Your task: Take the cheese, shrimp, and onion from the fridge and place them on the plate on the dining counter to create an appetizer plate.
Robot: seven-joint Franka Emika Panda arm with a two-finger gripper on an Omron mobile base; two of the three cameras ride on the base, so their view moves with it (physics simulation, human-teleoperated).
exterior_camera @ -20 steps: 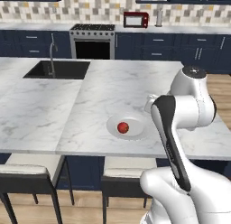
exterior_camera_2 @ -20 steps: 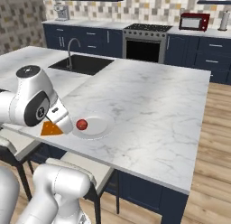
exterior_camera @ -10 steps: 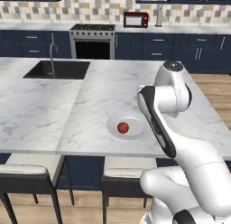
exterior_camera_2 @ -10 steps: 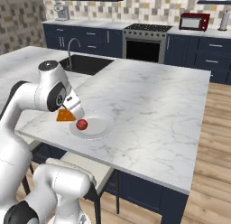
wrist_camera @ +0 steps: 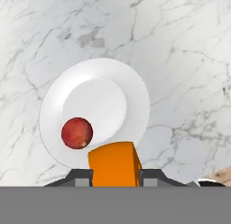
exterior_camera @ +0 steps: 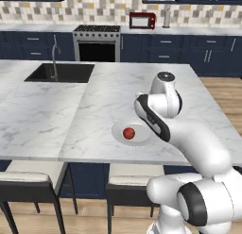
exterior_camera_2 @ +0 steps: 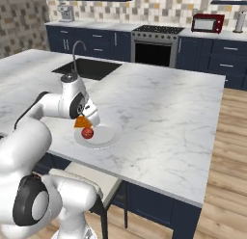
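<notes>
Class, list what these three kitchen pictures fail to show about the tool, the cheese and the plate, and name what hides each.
- Left base view: the arm covers the tool, the cheese and the right rim of the plate.
- Hand view: the cheese's lower part is cut off at the bottom, so its full shape is unseen.
- Right base view: the tool is too small to see the fingers' contact.

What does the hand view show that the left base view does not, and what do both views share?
Hand view: the cheese, an orange wedge gripped between the fingers, above the near rim of the plate.
Left base view: the sink, stove and red microwave, with stools below the dining counter.
Both: the onion lying on the plate, and marble around it.
</notes>
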